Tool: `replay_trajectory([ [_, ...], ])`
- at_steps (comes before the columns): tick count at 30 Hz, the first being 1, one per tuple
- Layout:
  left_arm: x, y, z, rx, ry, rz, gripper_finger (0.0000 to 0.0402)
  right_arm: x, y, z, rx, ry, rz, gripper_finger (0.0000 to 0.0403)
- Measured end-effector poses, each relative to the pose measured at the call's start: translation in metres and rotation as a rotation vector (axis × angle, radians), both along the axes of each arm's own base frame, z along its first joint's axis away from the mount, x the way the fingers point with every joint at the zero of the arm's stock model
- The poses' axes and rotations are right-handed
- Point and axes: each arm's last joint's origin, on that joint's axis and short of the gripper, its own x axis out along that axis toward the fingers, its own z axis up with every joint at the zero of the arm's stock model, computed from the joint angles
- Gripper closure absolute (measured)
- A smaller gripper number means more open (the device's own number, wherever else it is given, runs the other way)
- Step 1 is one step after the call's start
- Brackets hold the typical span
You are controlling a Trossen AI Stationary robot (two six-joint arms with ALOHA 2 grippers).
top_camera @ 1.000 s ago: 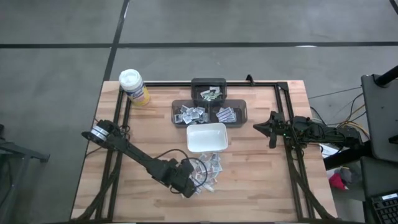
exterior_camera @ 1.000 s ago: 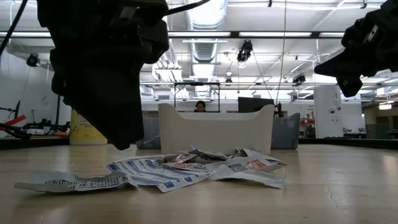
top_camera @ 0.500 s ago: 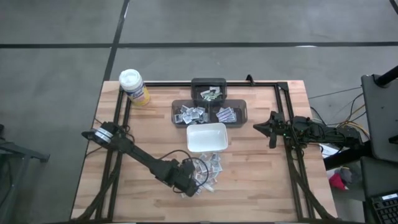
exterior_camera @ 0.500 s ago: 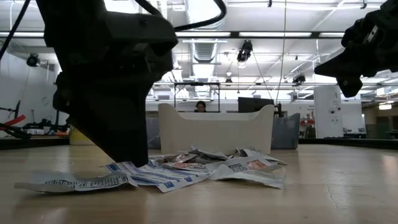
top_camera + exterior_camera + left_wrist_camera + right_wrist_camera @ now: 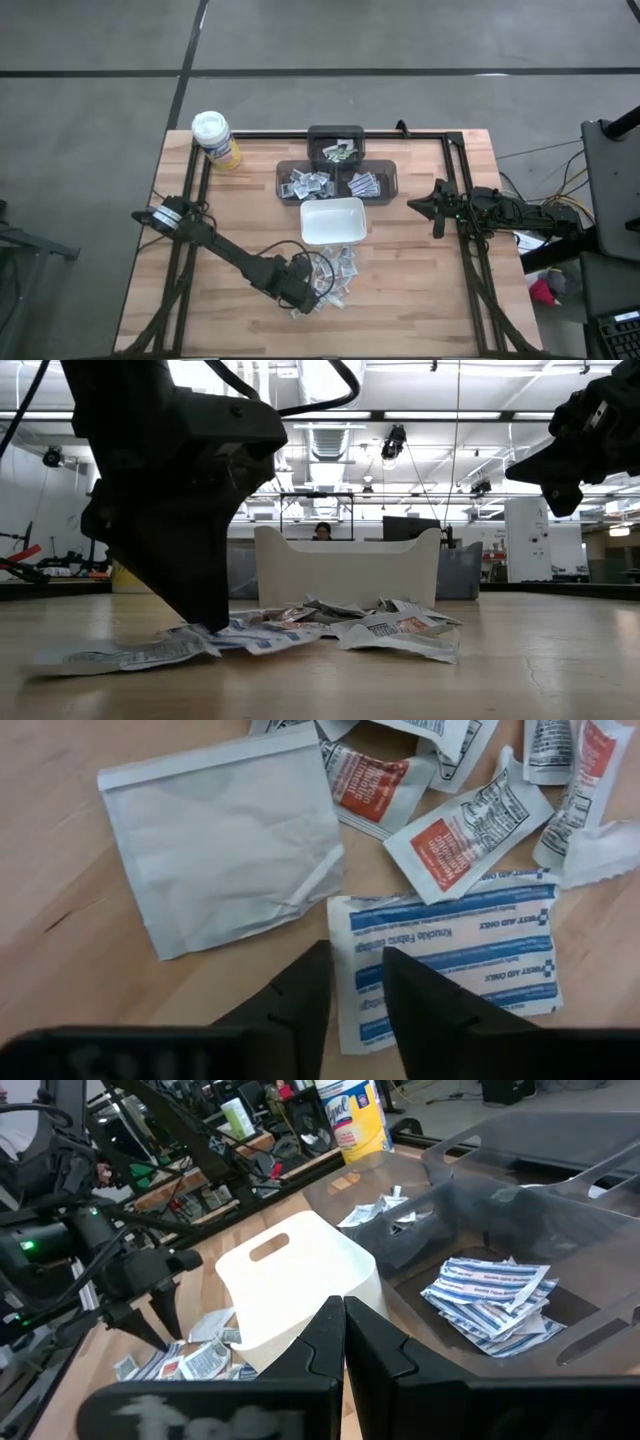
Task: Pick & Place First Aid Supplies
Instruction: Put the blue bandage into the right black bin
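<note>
The left gripper point(image 5: 355, 982), down on the bench point(image 5: 400, 290) just beside the white dish point(image 5: 332, 221), has narrowed from spread to pinch the blue-striped packet point(image 5: 450, 960) by its edge, so lifting likely comes next.

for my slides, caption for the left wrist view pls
Left gripper closing over the edge of a blue-striped bandage packet on the table.

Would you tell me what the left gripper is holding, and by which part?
The left gripper is closing on the blue-striped bandage packet at its short edge; a firm hold cannot be told yet.
</note>
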Motion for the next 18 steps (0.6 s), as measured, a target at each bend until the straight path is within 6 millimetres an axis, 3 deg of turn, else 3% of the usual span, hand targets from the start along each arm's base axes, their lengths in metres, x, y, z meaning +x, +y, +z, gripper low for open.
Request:
replay_trajectory([
  [11,-0.002,0.001,0.001,0.006,0.011,0.002,0.0392,0.0,0.0,0.0,0.0,0.001,0.0,0.0394],
  [18,-0.006,0.004,0.016,0.012,-0.01,0.007,0.04,0.0,0.0,0.0,0.0,0.001,0.0,0.0394],
])
